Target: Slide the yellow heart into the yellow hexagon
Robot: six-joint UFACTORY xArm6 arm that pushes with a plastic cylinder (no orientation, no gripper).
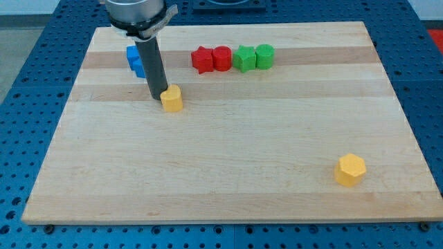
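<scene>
The yellow heart [172, 99] lies on the wooden board [228, 166] in the upper left part of the view. My tip [158, 99] stands just to the heart's left, touching or nearly touching its side. The yellow hexagon [350, 169] lies far off toward the view's bottom right, near the board's right edge.
A blue block [134, 60], partly hidden behind the rod, sits above my tip. Two red blocks [212, 59] and two green blocks [254, 57] stand in a row near the board's top edge. A blue perforated table surrounds the board.
</scene>
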